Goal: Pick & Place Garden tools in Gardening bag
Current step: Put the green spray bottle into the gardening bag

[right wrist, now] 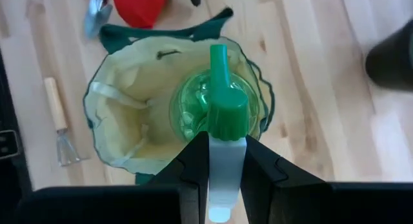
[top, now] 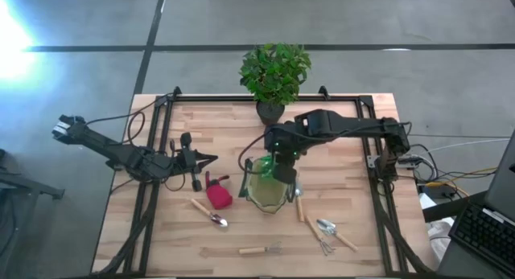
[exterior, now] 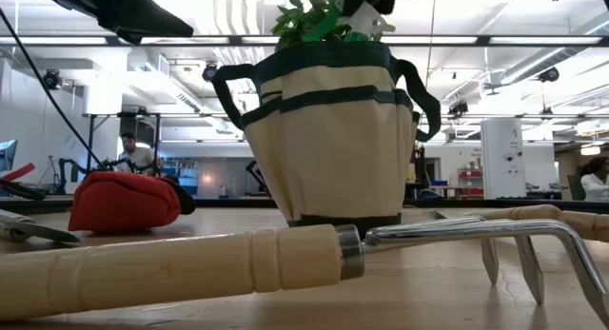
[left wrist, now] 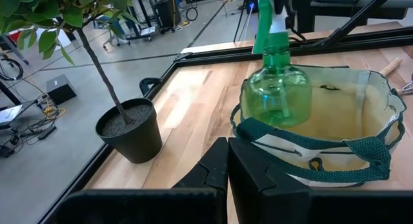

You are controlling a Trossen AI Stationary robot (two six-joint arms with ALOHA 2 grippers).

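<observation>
High view, five wooden-handled tools [top: 326, 229], one bag [top: 265, 190], right pincer [right wrist: 226, 161] clamping spray bottle [right wrist: 216, 108]

Wooden table [top: 354, 158] bears gardening bag [top: 265, 190], tools, potted plant [top: 273, 74].

The translucent green glossy plastic spray bottle [right wrist: 208, 111]; the matt khaki woven-cloth bag [left wrist: 322, 130] with dark green webbing trim; the pale, smooth-planked wooden table [top: 354, 162]; the shiny silver metal rake [exterior: 476, 240] with its smooth wooden handle.

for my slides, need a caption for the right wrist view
Right gripper holds the green spray bottle by its head over the open gardening bag, a rake lying alongside.
</observation>
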